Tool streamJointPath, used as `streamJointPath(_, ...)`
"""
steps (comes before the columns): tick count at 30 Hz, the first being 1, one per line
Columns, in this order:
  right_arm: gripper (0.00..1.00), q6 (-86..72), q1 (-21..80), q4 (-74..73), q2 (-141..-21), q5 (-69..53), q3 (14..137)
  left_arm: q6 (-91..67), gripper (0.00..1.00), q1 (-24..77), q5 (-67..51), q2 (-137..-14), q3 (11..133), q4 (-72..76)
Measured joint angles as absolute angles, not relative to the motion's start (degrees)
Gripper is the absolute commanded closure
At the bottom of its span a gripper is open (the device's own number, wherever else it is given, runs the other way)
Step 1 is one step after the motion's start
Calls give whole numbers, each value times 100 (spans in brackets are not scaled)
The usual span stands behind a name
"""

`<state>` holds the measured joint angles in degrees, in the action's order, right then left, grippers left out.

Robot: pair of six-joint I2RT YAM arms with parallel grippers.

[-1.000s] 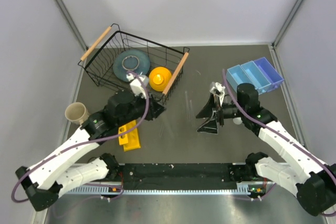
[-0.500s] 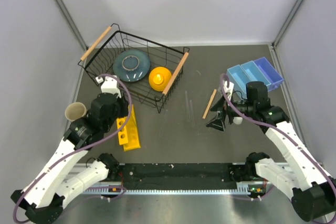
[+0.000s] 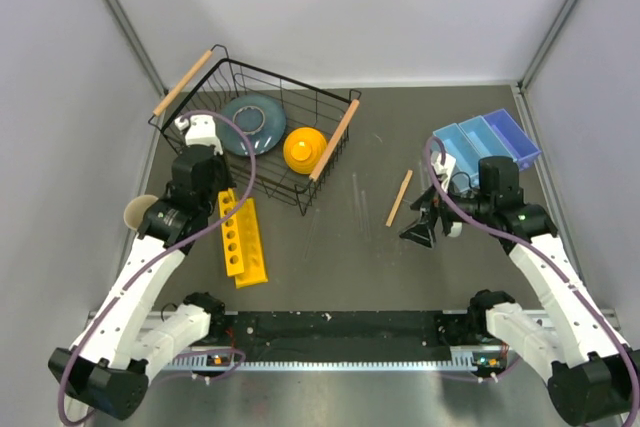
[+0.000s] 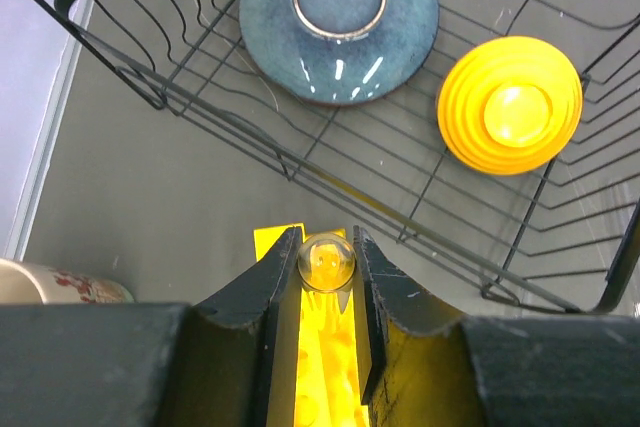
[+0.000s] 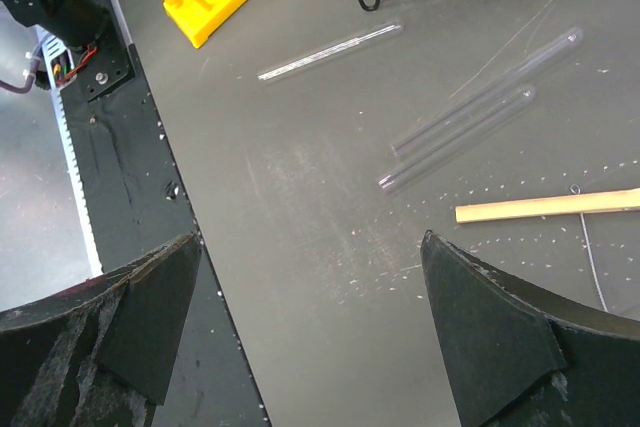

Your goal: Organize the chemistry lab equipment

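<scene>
Desk: Step in hand?

Operator: Racking tubes, as I read it. Largest first: one black wire basket (image 3: 335, 137) in the bench's far left corner, one blue three-bin tray (image 3: 487, 144) in the far right corner, one yellow rack (image 3: 243, 242) by the left edge. My left gripper (image 4: 327, 265) is pinched narrowly on one slim glass tube (image 4: 327, 259), poised over the rack's far end. Next it must line up with a hole and lower straight.

Desk: And the right?

Operator: My right gripper (image 5: 320, 327) hangs spread wide, holding nothing, mid-bench toward the right edge. Below it lie one wooden stick (image 5: 550, 205) and three loose tubes (image 5: 330, 50). Four tubes in all. The next pick likely calls for a low, flat pinch.
</scene>
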<state>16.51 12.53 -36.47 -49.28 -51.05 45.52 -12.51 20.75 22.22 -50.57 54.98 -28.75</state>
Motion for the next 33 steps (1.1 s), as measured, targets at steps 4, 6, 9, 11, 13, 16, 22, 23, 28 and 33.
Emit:
streamJointPath(4, 8, 1643, 1245, -3642, -4904, -5144, 4543, -1173, 88, 1743, 1905, -5116, 5478, -2495)
streamJointPath(6, 8, 1634, 1234, -3638, -4904, -5170, 4543, -1146, 89, 1653, 1747, -5129, 5441, -2268)
streamJointPath(9, 8, 1625, 1199, -3627, -4906, -5207, 4541, -1096, 88, 1601, 1584, -5199, 5382, -1964)
streamJointPath(11, 8, 1597, 1181, -3616, -4908, -5227, 4541, -1055, 88, 1586, 1511, -5264, 5319, -1791)
streamJointPath(13, 8, 1577, 1175, -3603, -4910, -5240, 4541, -1028, 89, 1570, 1459, -5321, 5256, -1682)
streamJointPath(16, 8, 1533, 1170, -3599, -4912, -5271, 4539, -989, 89, 1546, 1413, -5398, 5140, -1546)
streamJointPath(22, 8, 1490, 1142, -3533, -4919, -5334, 4501, -888, 89, 1529, 1396, -5404, 4825, -1339)
streamJointPath(23, 8, 1479, 1142, -3533, -4923, -5347, 4488, -880, 89, 1529, 1396, -5404, 4775, -1302)
streamJointPath(28, 8, 1437, 1116, -3511, -4928, -5378, 4456, -836, 89, 1520, 1389, -5428, 4550, -1140)
streamJointPath(33, 8, 1428, 1105, -3481, -4930, -5406, 4421, -829, 88, 1511, 1347, -5428, 4512, -1066)
